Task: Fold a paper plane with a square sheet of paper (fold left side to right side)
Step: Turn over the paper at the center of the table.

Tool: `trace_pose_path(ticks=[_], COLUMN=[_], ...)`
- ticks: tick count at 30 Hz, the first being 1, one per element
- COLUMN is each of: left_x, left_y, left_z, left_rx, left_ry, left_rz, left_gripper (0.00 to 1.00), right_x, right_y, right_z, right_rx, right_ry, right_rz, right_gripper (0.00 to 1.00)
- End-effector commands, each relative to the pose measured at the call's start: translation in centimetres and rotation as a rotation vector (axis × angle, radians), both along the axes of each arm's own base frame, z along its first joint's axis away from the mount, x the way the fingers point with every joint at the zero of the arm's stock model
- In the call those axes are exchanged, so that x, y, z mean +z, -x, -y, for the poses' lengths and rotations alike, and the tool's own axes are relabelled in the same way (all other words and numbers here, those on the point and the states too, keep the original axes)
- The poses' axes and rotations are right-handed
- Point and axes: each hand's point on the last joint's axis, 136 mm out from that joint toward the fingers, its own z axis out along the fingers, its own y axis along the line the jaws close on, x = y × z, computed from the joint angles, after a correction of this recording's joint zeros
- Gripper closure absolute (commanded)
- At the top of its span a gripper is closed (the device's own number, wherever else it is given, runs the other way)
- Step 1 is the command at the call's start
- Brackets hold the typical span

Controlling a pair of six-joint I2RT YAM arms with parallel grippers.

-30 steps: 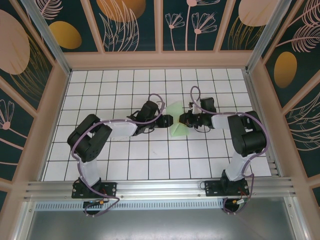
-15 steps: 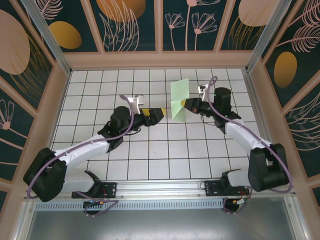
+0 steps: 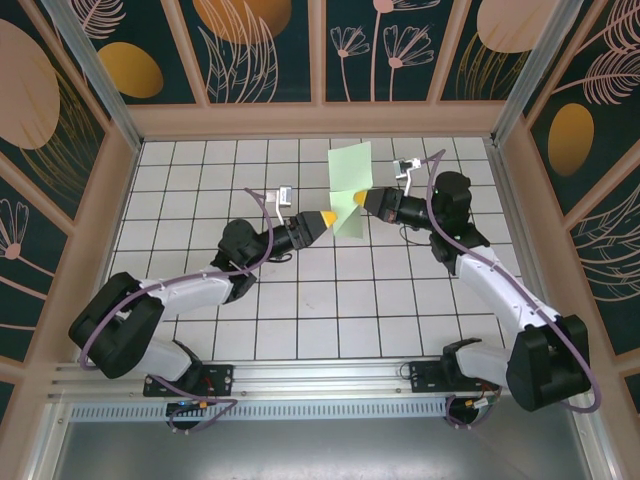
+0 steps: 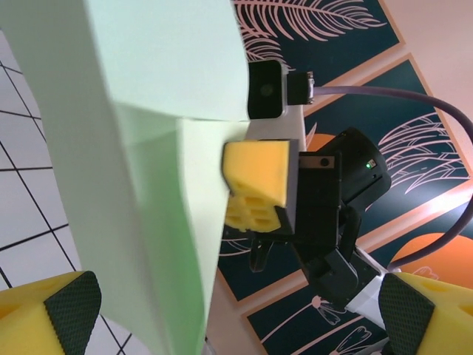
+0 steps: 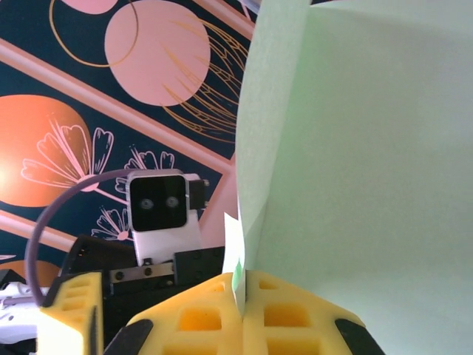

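Right gripper (image 3: 362, 201) pinches plain green paper (image 3: 350, 175) (left gripper (image 3: 325, 219) agape).

We see the square sheet of paper (image 3: 350, 175) as thin, matt, pale green stock, smooth apart from its creases. The fingers (image 5: 196, 325) of the right gripper (image 3: 358, 201) look like yellow moulded plastic, matt and honeycombed with pockets; those of the left gripper (image 3: 327, 217) carry black pads (image 4: 68, 309) with a fine cross-hatched, rubbery texture. We read the arm links (image 3: 188, 291) as smooth white and black plastic, the cable (image 4: 436, 100) as glossy purple sheathing, the table (image 3: 300, 305) as smooth white gridded board, and the rail (image 3: 330, 377) as brushed metal
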Motion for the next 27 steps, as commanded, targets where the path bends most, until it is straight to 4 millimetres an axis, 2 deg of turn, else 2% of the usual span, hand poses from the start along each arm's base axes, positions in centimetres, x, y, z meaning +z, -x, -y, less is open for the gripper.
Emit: trace_pose_path(ticks=[1,4,10,15,21,27], left_x=[1.3,0.9,1.7,2.3,2.0,1.2], left_y=[0.6,0.5,1.2,1.6,1.6,1.2], left_z=[-0.4,-0.2,0.0,0.1,0.1,0.0], left_rx=[-0.019,-0.024,-0.069,-0.101,-0.099,-0.065], left_ry=[0.035,0.002,0.046,0.087,0.075,0.019], left_rz=[0.034,0.030,0.034,0.040,0.031,0.025], left_gripper=[0.02,0.04,0.18,0.39,0.66,0.82], right_x=[2.2,3.0,3.9,3.8,3.4,3.0], right_y=[0.4,0.8,1.6,1.9,1.8,1.5], right_z=[-0.1,-0.3,-1.3,-1.8,-1.7,-1.4], right_rx=[0.004,0.026,0.065,0.077,0.067,0.041], right_ry=[-0.010,-0.044,-0.072,-0.079,-0.072,-0.031], right_rz=[0.053,0.052,0.048,0.027,0.018,0.019], right_gripper=[1.00,1.00,1.00,1.00,0.99,0.90])
